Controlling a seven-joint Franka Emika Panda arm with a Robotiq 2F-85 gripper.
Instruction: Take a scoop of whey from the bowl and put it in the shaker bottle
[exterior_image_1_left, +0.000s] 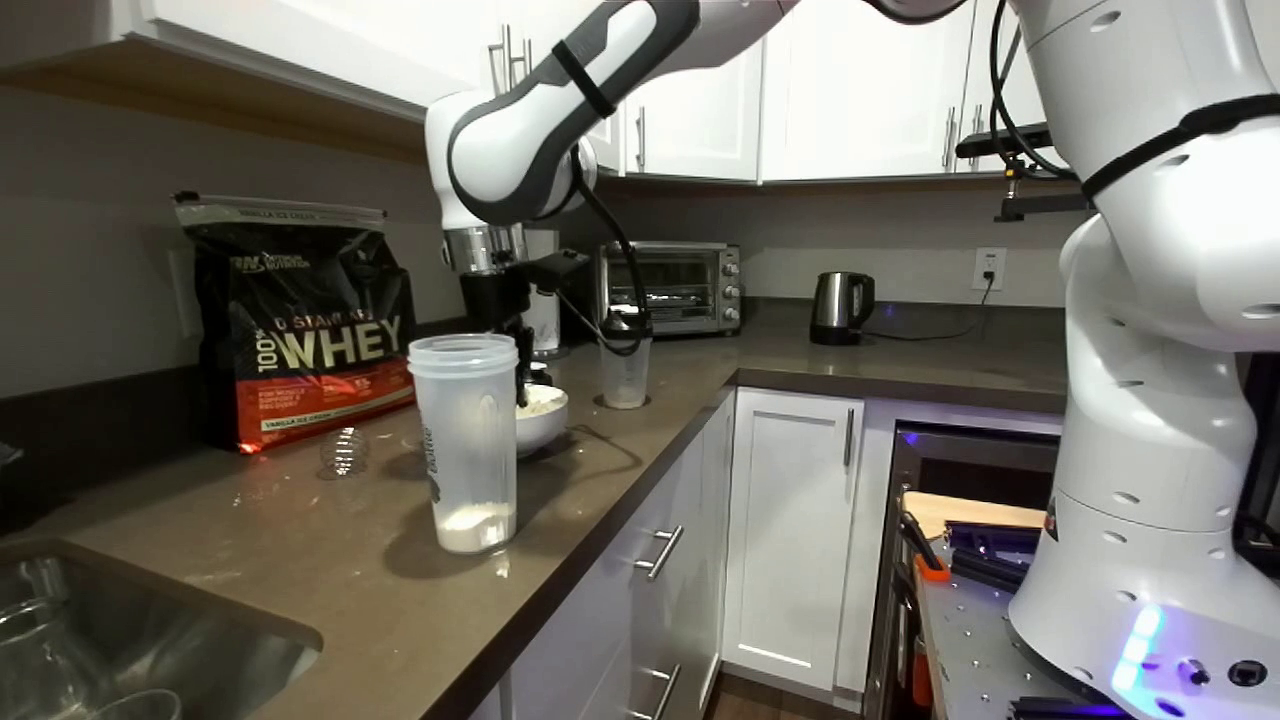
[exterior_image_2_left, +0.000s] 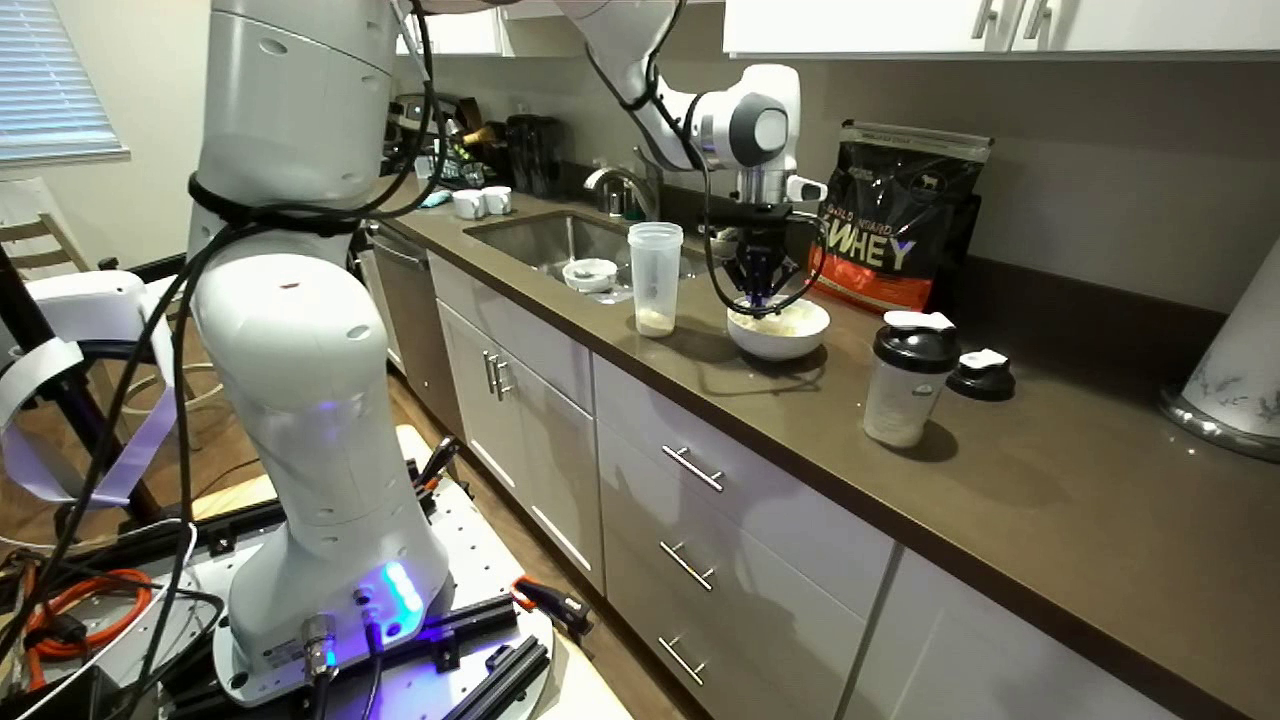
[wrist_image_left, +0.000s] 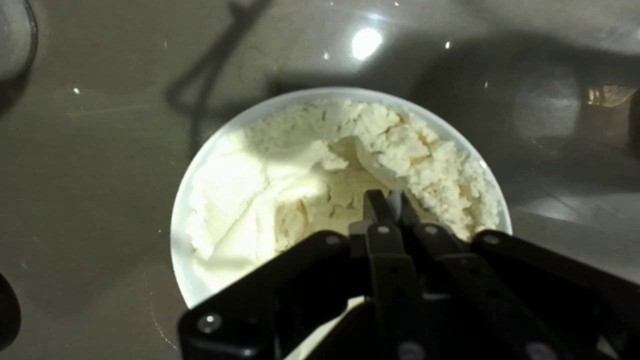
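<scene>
The low white bowl (exterior_image_1_left: 545, 428) stands on the counter and also shows in an exterior view (exterior_image_2_left: 775, 345) and the wrist view (wrist_image_left: 179, 240). It holds pale whey powder (wrist_image_left: 235, 200) with a hollow dug in its middle. My gripper (wrist_image_left: 392, 200) points down into the bowl, shut on the pale scoop (wrist_image_left: 372, 162). The scoop's cup lies in the hollow, partly hidden by powder and fingers; it is hidden in both exterior views. The tall frosted shaker bottle (exterior_image_1_left: 465, 445) stands upright beside the bowl, open, with some powder at its bottom; it also shows in an exterior view (exterior_image_2_left: 655, 280).
The black WHEY bag (exterior_image_1_left: 310, 330) stands behind the bowl by the wall. A smaller cup with a black lid (exterior_image_2_left: 905, 390) and a loose black lid (exterior_image_2_left: 982, 378) stand on the bowl's other side. A wire whisk ball (exterior_image_1_left: 345, 453) and the sink (exterior_image_2_left: 530, 240) lie past the bottle.
</scene>
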